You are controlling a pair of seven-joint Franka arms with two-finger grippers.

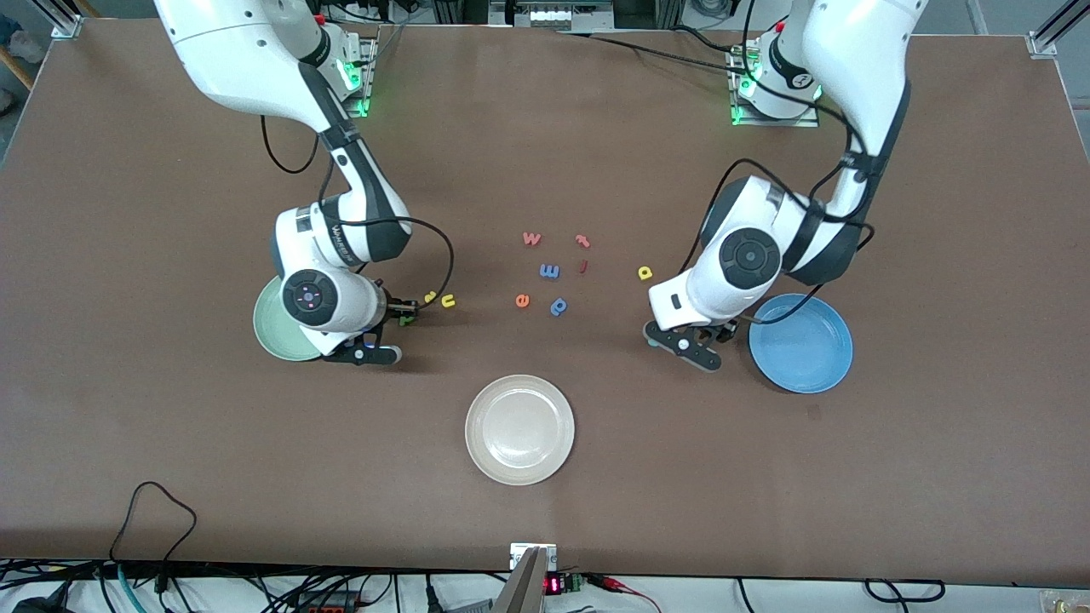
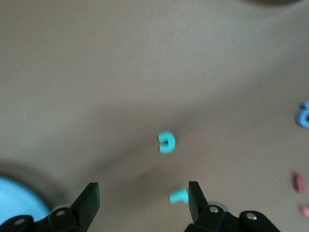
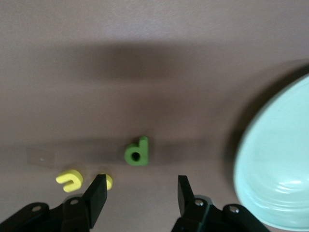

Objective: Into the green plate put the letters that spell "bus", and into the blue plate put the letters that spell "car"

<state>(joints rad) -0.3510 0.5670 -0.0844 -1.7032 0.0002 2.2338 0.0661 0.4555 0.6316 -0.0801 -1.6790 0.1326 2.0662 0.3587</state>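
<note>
My right gripper [image 1: 402, 313] hangs low beside the pale green plate [image 1: 271, 328], jaws open and empty. In the right wrist view the dark green letter [image 3: 137, 152] lies just ahead of the right gripper [image 3: 140, 193], and the green plate [image 3: 275, 164] is beside it. A yellow u [image 3: 70, 180] and a yellow s [image 3: 108, 181] lie next to one finger. My left gripper [image 1: 722, 330] is low beside the blue plate [image 1: 800, 342], also open. Its wrist view shows a teal c [image 2: 166, 142] ahead of the left gripper [image 2: 143, 200] and a teal r [image 2: 178, 195] against one finger. The yellow a [image 1: 645, 272] lies apart.
A white plate [image 1: 519, 430] sits nearer the front camera, midway between the arms. Loose letters lie in the table's middle: red w [image 1: 531, 238], two more red ones [image 1: 582, 241], blue m [image 1: 550, 271], orange e [image 1: 522, 300], blue p [image 1: 558, 306].
</note>
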